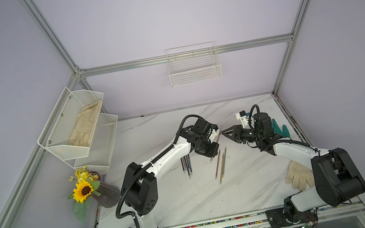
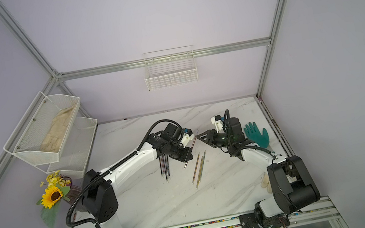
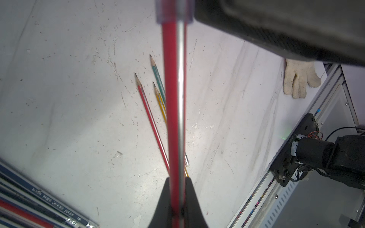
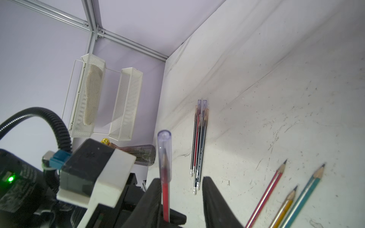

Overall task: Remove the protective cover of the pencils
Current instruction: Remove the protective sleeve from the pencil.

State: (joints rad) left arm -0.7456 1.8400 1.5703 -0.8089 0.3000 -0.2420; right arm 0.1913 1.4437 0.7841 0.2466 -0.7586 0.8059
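- Left claw (image 3: 176,183) clamps a red pencil (image 3: 171,98), with a clear cap (image 4: 164,146) on its far end.
- Right claw (image 4: 180,183) stands open at that cap.
- Three bare pencils (image 1: 221,165) lie nearby.

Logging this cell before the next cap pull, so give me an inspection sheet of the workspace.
Surface: marble table, scuffed.
Job's things: red pencil, capped, held; capped bundle and three bare pencils lying flat.
Clutter: white glove, teal glove, sunflower vase.
Grippers: left gripper shut on the red pencil; right gripper open near its cap.
Cables: black hose loops along left arm.
Surroundings: mesh shelf holding cloth; wire basket on back wall.
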